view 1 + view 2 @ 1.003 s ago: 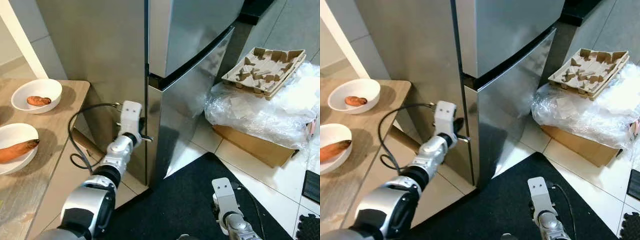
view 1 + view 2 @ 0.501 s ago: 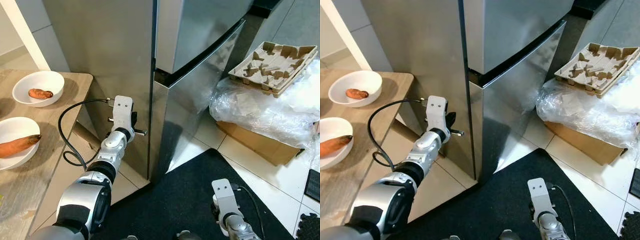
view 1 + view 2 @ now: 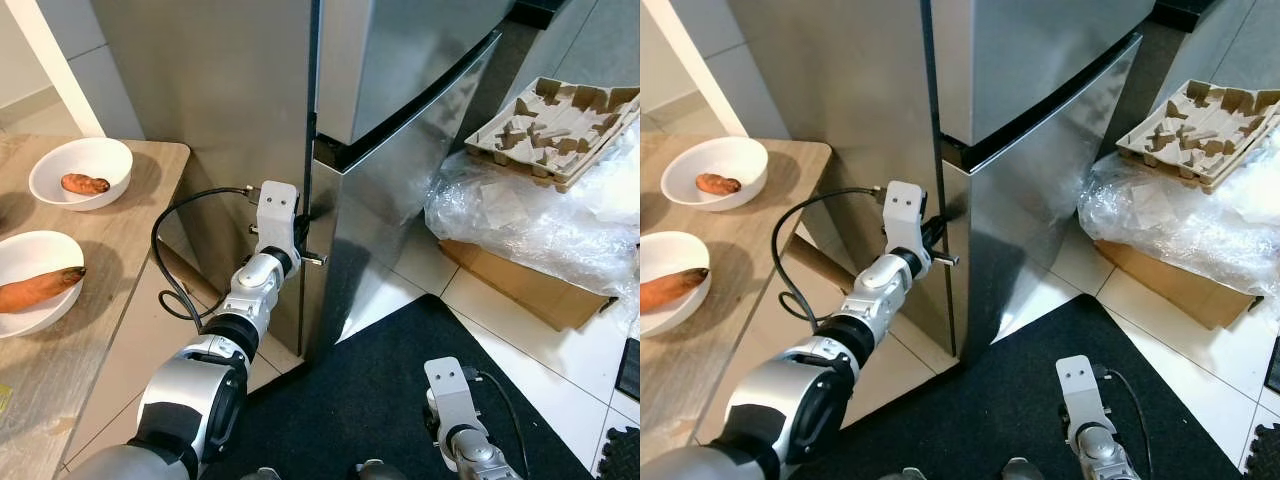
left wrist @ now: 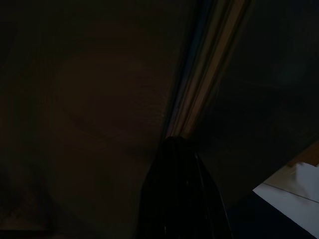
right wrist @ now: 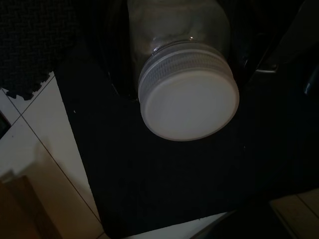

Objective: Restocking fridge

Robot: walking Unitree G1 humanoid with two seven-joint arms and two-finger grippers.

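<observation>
Steel fridge point(image 3: 400, 120) door edge runs upright just right of the left claw point(image 3: 300, 238), fingers seemingly together; right claw point(image 5: 174, 45) holds a jar point(image 5: 187, 94)

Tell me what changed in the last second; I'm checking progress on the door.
The left pincer drew back from the fridge edge, then pushed in again at the seam below the upper door. The doors stay shut. The right pincer still holds the jar low over the mat.
</observation>
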